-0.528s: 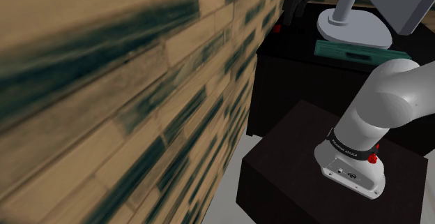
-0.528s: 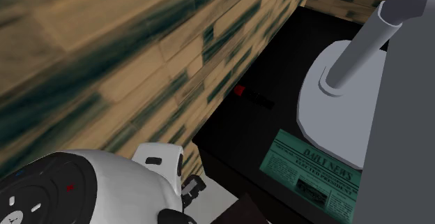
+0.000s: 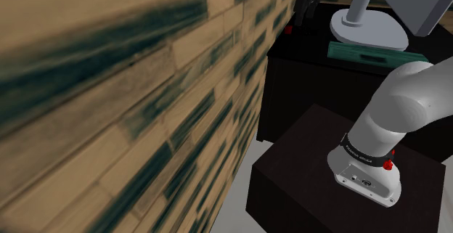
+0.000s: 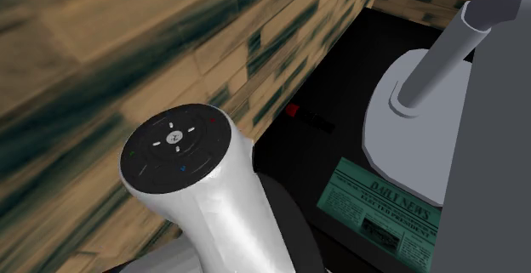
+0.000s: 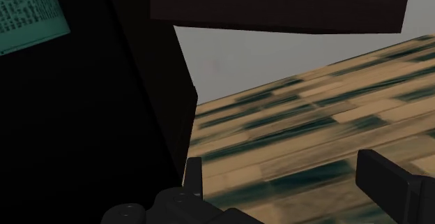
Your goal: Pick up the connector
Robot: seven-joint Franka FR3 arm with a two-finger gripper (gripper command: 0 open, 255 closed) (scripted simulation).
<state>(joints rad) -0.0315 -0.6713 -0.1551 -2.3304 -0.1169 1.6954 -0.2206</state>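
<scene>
- Wrist view is showing the gripper (image 5: 282,167) with its two black fingers (image 5: 390,181) standing well apart and gripping nothing; between them the plank wall (image 5: 314,125) is showing.
- One connector (image 4: 306,116), a small piece with a red end and a black body, is lying on the black worktop (image 4: 340,76), close to the edge that is running along the wall.
- In the shoulder view the gripper is hanging over the worktop's far end, close to the wall, with the connector's red end a little below it in the picture and apart from the fingers.
- One green newspaper (image 4: 383,203) is lying flat on the worktop, with the monitor's one round grey base (image 4: 408,127) just beside it; a single grey pole (image 4: 451,50) is rising from that base.
- One white arm (image 4: 213,212) with a dark round cap is crossing the second exterior view's foreground, covering the worktop's near corner.
- One dark box, the stand (image 3: 305,188), is carrying the arm's foot.
</scene>
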